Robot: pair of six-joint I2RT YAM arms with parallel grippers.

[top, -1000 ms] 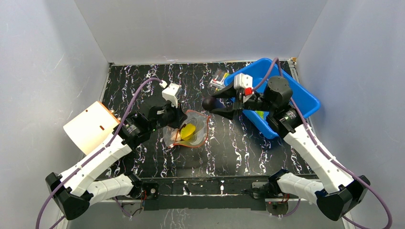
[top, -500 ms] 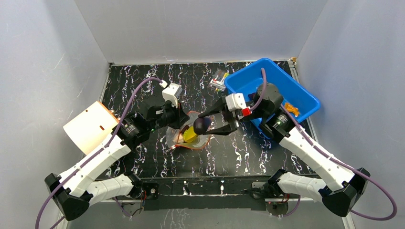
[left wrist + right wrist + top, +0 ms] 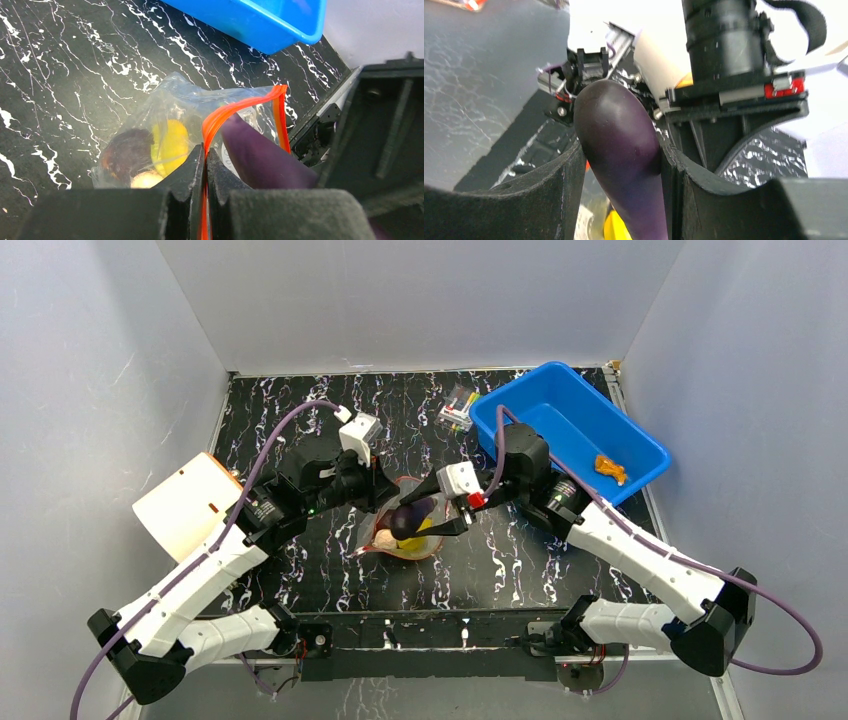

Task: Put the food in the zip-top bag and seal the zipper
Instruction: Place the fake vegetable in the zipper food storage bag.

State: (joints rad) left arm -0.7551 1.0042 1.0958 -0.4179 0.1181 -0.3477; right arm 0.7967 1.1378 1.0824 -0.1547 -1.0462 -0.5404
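Left claw (image 3: 205, 160) clenched on the zipper (image 3: 235, 107), I held the zip-top bag (image 3: 165, 107) open on the table (image 3: 300, 410). Right claw (image 3: 621, 165) gripped the eggplant (image 3: 260, 155) at its mouth. The yellow piece (image 3: 170, 142) was inside; the orange piece (image 3: 608, 468) in the blue bin (image 3: 640, 445) and sealing remained.

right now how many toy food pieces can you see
5: a yellow piece, a dark round piece and a beige piece inside the bag; the eggplant between the right fingers at the bag's mouth; an orange piece in the blue bin. Others may be hidden.
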